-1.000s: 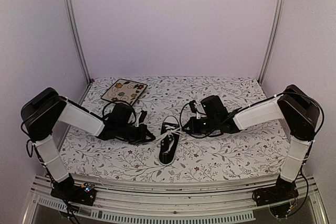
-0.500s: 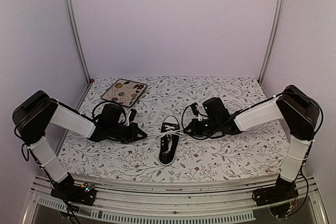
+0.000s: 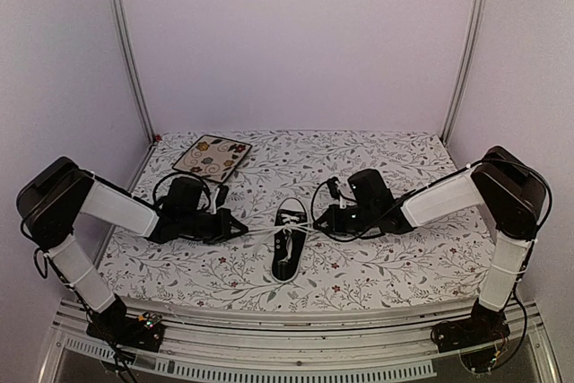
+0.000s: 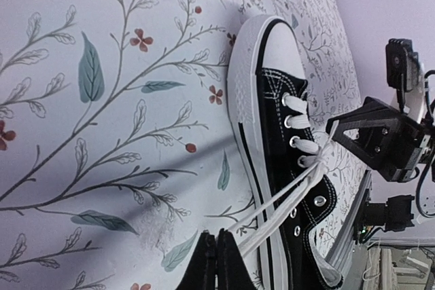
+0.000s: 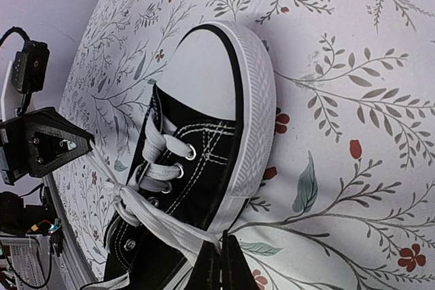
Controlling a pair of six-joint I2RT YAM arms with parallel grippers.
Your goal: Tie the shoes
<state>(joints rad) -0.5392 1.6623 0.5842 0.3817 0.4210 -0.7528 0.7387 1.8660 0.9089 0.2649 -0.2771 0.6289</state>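
A black low-top shoe [image 3: 287, 244] with a white toe cap lies mid-table, toe away from the arms' bases. Its white laces [image 4: 285, 212] cross in a knot [image 5: 126, 195] over the eyelets and run out taut to both sides. My left gripper [image 3: 243, 230] sits just left of the shoe, shut on the lace strands at its tips [image 4: 217, 244]. Just right of the shoe, my right gripper [image 3: 319, 220] is shut on the other lace strands [image 5: 170, 229], its tips [image 5: 221, 248] low beside the white sole.
A square floral plate [image 3: 212, 155] lies at the back left of the flower-patterned table [image 3: 395, 257]. Metal frame posts [image 3: 126, 42] stand at the rear corners, with plain walls behind.
My left gripper has drawn away to the left with its lace, and the right gripper has barely moved. The laces now stretch tighter across the shoe.
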